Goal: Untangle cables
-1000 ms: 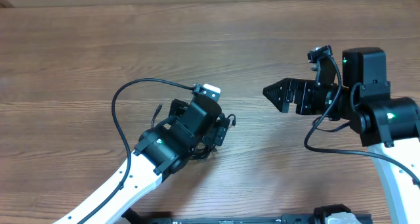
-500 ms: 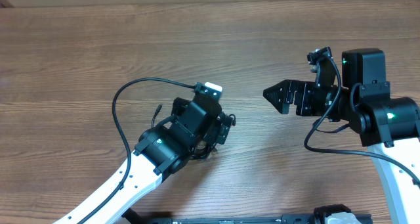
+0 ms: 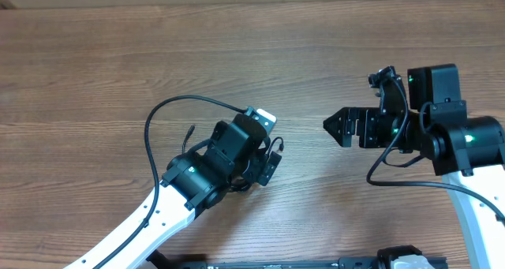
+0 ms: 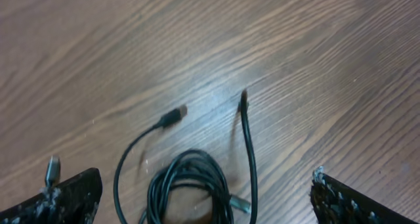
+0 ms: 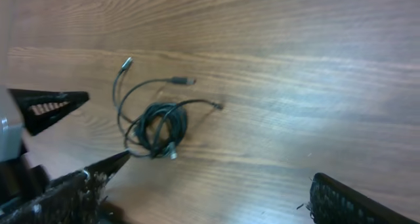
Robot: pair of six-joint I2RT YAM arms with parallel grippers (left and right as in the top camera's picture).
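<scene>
Black cords are bunched right under the left hand (image 4: 207, 179), which is spread wide with nothing in it, a finger on either side of the pile. So the cables (image 4: 189, 159) sit between its fingers on the wooden tabletop (image 4: 295, 40), wound into one tight little coil. Just past the coil, three loose ends stick out: a silver-tipped end (image 4: 52, 165) beside the left finger, a flat plug (image 4: 174, 113) on a curving strand, and a thin straight tail (image 4: 244, 100) pointing away. Further off across the tabletop, the right hand (image 3: 331, 125) hangs well apart from the bundle, also wide open and empty going by its own camera.

My take: don't grab the whole coil, that'd just drag the knot around. I'd pinch one free strand, probably the straight tail since it lies clear of the loops, close to where it leaves the coil, then lift slow. Let the right hand come in and pin the coil so there's something to pull against. Risk is snagging two strands at once, they're thin and overlapping.
</scene>
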